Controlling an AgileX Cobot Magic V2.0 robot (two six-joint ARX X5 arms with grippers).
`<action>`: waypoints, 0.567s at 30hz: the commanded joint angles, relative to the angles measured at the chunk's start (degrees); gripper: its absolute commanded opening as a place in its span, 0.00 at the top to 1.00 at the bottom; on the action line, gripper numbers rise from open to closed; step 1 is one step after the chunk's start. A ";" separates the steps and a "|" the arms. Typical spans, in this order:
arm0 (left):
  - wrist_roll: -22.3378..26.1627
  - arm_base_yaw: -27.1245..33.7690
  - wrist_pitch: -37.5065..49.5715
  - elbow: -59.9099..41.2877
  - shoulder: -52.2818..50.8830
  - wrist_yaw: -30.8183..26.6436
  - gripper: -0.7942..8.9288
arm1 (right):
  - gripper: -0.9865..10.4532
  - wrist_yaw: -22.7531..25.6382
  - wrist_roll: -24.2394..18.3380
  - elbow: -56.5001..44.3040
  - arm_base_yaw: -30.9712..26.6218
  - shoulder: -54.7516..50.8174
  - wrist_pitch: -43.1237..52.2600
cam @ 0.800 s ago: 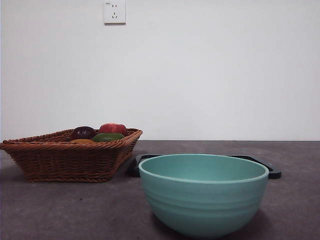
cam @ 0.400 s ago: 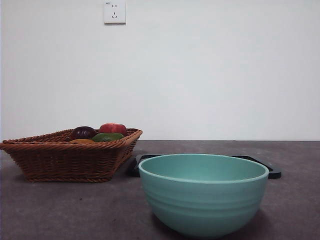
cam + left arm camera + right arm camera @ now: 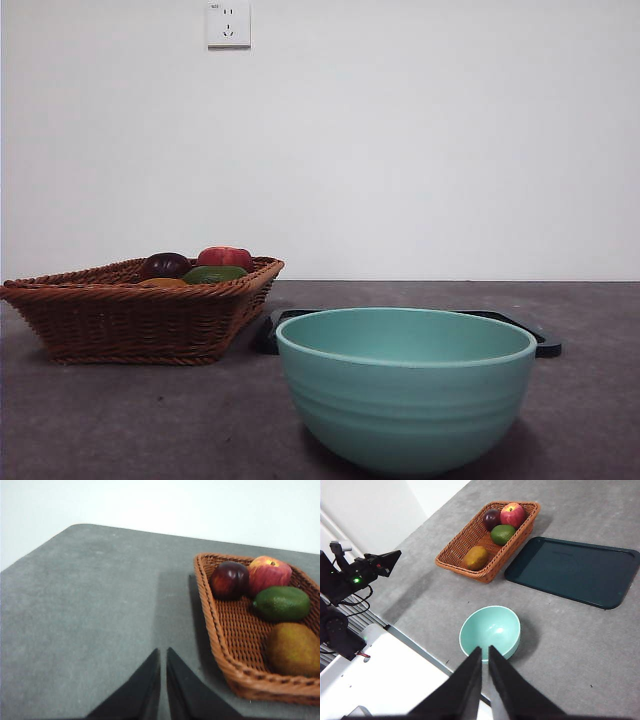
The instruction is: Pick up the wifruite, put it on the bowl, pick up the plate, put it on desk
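Front view shows only a sliver of the rough orange-brown wifruite (image 3: 163, 283) behind the brown wicker basket (image 3: 140, 320) rim; mint-teal ceramic bowl (image 3: 405, 385) sits apart. Left gripper (image 3: 163, 652) and right gripper (image 3: 485, 650) are closed, empty.

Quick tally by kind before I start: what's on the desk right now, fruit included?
Fruit: 4 (wifruite, green fruit, purple fruit, red fruit)
Wicker basket: 1
Bowl: 1
Dark tray: 1
Total: 7

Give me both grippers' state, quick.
Left gripper: shut, empty, beside the basket.
Right gripper: shut, empty, high above the bowl.
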 commanded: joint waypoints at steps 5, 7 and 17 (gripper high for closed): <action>-0.22 0.04 -5.64 -1.20 -4.15 -0.11 0.90 | 0.90 0.07 0.20 1.05 0.50 0.04 0.59; -0.22 0.04 -5.73 -1.18 -6.16 -0.11 0.90 | 0.90 0.07 0.20 1.05 0.50 0.04 0.59; -0.22 0.04 -2.67 -1.18 -5.99 -0.11 0.90 | 0.90 0.07 0.20 1.05 0.50 0.04 0.59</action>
